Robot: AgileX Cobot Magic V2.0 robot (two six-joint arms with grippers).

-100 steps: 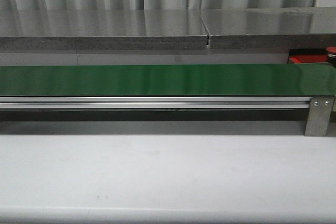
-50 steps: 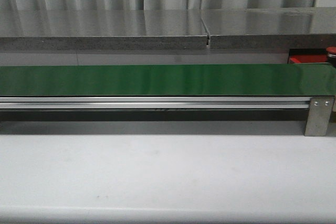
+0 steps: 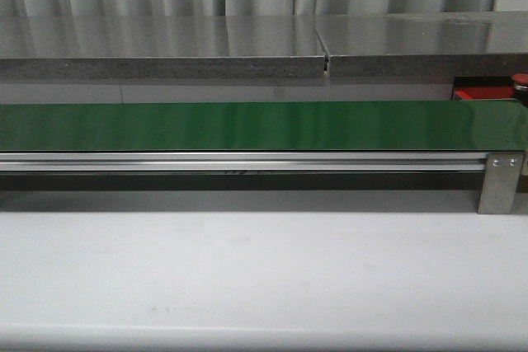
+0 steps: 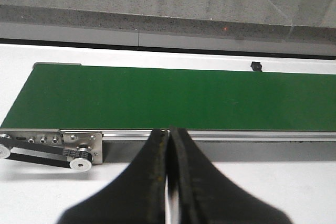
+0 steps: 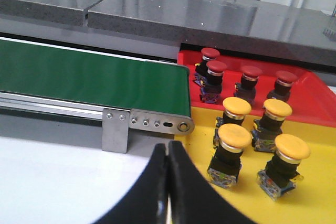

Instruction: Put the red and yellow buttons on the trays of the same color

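My left gripper [image 4: 168, 145] closed, empty, over belt [image 4: 173, 98] rail. My right gripper [image 5: 168, 162] closed, empty. Four red buttons [image 5: 251, 72] on red tray [image 5: 310, 85]; four yellow buttons [image 5: 237, 106] on yellow tray [image 5: 199, 145].

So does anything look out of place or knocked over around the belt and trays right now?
Nothing stands out. Four red buttons stand upright on the red tray, four yellow buttons upright on the yellow tray, none tipped or mixed. The green belt carries nothing.
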